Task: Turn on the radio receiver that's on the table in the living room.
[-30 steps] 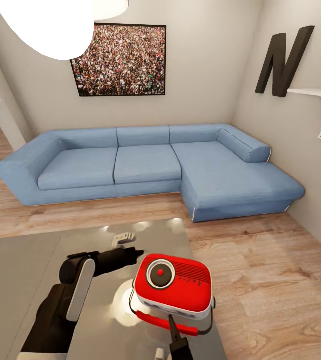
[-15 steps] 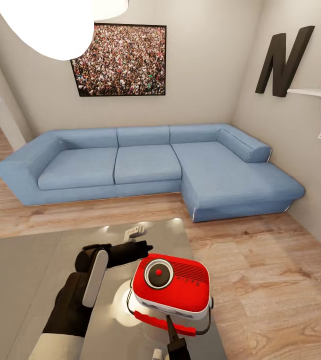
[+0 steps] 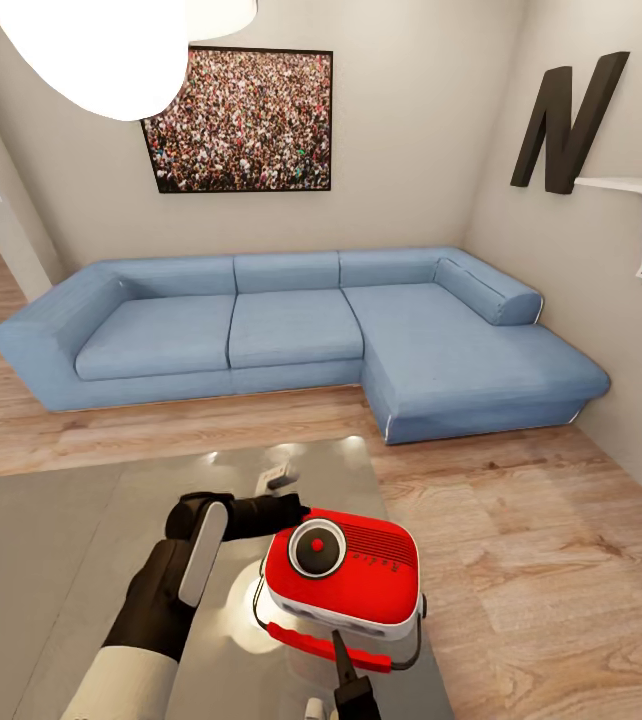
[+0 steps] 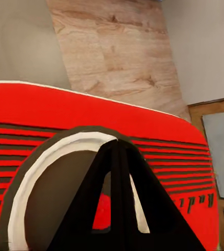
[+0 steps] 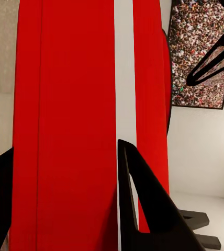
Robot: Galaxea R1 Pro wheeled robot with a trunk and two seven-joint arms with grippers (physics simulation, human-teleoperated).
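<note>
Nearest the robot, the right claw (image 3: 346, 660) is seen under the radio receiver (image 3: 346, 575), w/ the red body clamped between its fingers (image 5: 143, 209) in the right wrist view, so it is judged closed on the radio, which is held tilted just above the surface (image 3: 51, 540), near its right edge. Over the last sec the radio has been shifted only slightly, while the left claw (image 3: 296, 508) has been brought in from the left toward the round dial (image 3: 318, 546) on the radio's top face. In the left wrist view its fingers (image 4: 117, 209) are seen pressed together in front of the dial, i.e. closed on nothing. This is judged to be the approach to the switch; contact can't be confirmed yet.

The small white-and-dark piece just beyond the left claw is part of the left arm. Further off are the wood floor (image 3: 521, 540), blue sofa (image 3: 291, 330), crowd photo (image 3: 241, 120), letter N (image 3: 566, 120) and a wall shelf (image 3: 641, 200).
</note>
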